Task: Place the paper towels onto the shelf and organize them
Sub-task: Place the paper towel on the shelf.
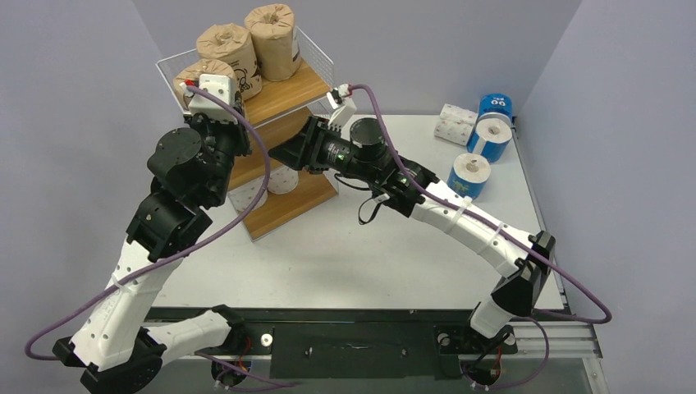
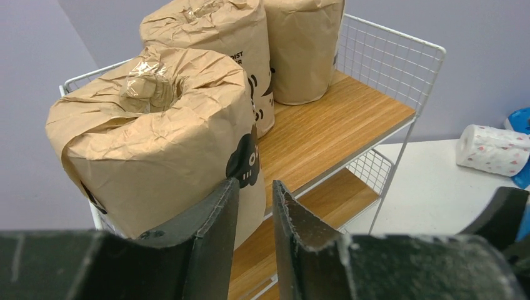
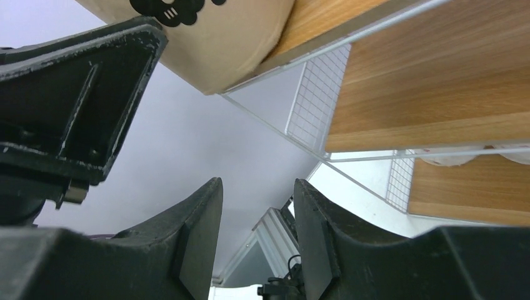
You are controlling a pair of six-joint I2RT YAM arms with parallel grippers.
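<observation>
At the left, a tall three-tier rack of white wire mesh and light wooden boards point(image 1: 291, 86) is standing on the pale table point(image 1: 369, 246); three fat rolls wrapped in crinkled brown paper with dark print point(image 1: 226, 45) are sitting upright on its top board; a white roll point(image 1: 281, 180) is showing on a lower tier; the left claw point(image 2: 255, 184) is hovering just beside the nearest brown roll point(image 2: 156, 144), jaws narrowly parted, grasping nothing; the right claw point(image 3: 257, 187) is pointing in beneath the top board, released and empty; at the far right, a white patterned roll point(image 1: 455, 123) and blue-wrapped rolls point(image 1: 473, 175) are waiting on the table, well apart from the rack; they are probably light, soft and crushable, so a gentle pinch through the core hole looks safest.
</observation>
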